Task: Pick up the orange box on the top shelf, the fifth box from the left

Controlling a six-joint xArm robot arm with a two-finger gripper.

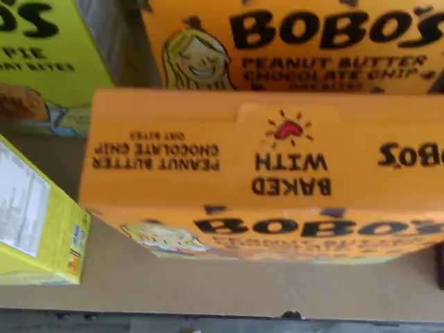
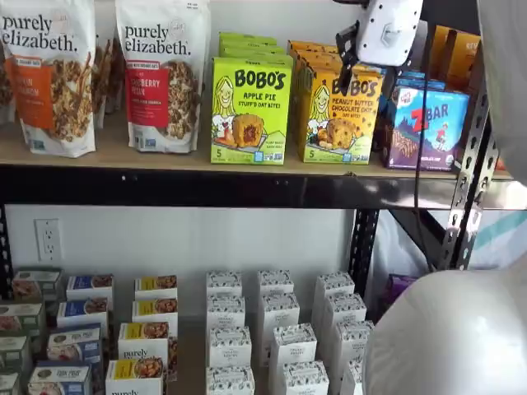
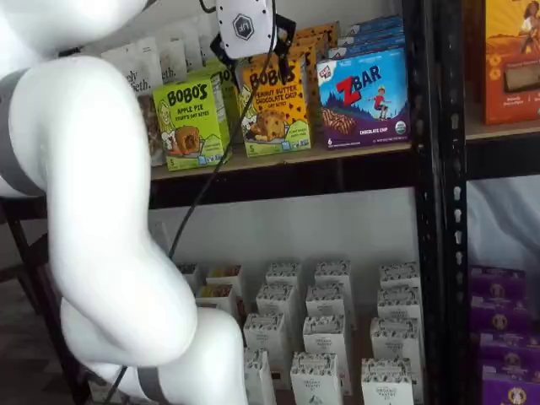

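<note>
We hovered our gripper [image 2: 350,62], fingers spread wide, above the orange box [image 2: 338,115]; next we judged a descent onto its top.

Yellow-orange box [image 2: 339,115] with black lettering; lime-green box [image 2: 249,109]; blue-purple box [image 2: 426,127].

Orange box [image 2: 338,115] upright on the top shelf [image 2: 165,156], front facing out, more like it lined up behind. Just left of it, a green Bobo's box [image 2: 250,111]. Just right, a blue ZBar box [image 2: 426,127]. Two granola bags [image 2: 107,74] standing farther left. White claw [image 2: 349,59] hanging over the orange box's top corner, fingers mostly hidden. Down below, rows of small white boxes [image 2: 276,337].
</note>
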